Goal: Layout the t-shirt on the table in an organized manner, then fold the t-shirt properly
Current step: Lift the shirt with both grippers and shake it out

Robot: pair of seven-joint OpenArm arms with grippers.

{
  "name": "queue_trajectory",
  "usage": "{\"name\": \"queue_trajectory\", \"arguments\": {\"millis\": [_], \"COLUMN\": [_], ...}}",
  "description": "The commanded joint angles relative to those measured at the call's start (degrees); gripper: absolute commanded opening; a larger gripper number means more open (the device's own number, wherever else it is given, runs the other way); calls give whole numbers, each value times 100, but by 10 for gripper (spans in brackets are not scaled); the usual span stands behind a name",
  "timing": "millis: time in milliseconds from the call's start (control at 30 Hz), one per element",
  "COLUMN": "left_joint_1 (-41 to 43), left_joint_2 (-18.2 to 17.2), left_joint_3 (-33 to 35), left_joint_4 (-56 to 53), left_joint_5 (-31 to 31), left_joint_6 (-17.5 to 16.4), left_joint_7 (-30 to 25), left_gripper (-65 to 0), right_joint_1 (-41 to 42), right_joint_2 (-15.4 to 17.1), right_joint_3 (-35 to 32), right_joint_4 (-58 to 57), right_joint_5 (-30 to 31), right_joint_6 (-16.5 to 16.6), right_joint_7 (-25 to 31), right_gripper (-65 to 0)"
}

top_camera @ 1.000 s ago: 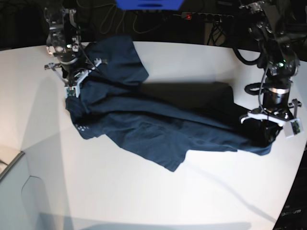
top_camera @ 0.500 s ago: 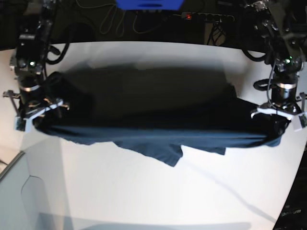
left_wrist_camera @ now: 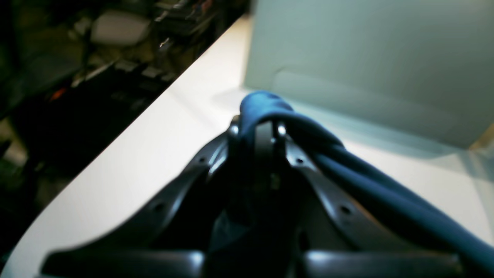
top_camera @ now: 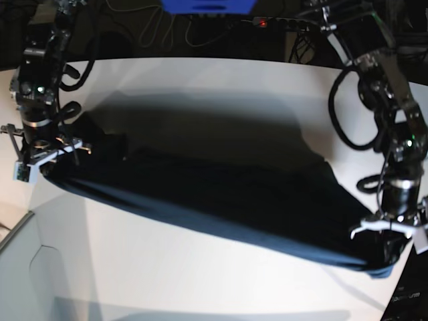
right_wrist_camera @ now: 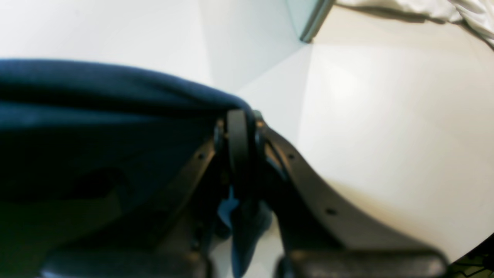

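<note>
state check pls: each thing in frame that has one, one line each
t-shirt: stretched taut between both grippers, held by two ends, edge sagging in a band across the table
left gripper: shut on the t-shirt, near the table's edge
right gripper: shut on the t-shirt, fabric bunched over its fingertips
table: white top, shirt's shadow across its far half

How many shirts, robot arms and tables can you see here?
Shirts: 1, the navy t-shirt
Robot arms: 2, each with a tool, left tool and right tool, pinching the shirt
Tables: 1, the white table
Total: 4
</note>
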Motion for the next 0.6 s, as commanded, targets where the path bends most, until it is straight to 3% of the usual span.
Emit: {"name": "queue_trajectory", "arguments": {"millis": [0, 333, 433, 567], "left_joint_1": [-238, -388, -18, 852], "left_joint_2": [-60, -51, -51, -51], "left_joint_3": [25, 78, 34, 25], "left_joint_4": [6, -345, 24, 560], "left_joint_5": [-13, -48, -48, -48], "left_joint_6": [78, 78, 96, 87], "left_joint_7": [-201, -193, -87, 555], "left_gripper": [-649, -649, -649, -649], "right_joint_1": [32, 788, 867, 374], "right_joint_2": [85, 76, 76, 68], "right_joint_3": [45, 1, 1, 1], "right_joint_4": [112, 121, 296, 525], "right_joint_5": [-62, -62, -62, -62], "right_joint_6": [-27, -18, -18, -18], "right_joint_7": [156, 156, 94, 94], "right_gripper": [-650, -650, -650, -650]}}
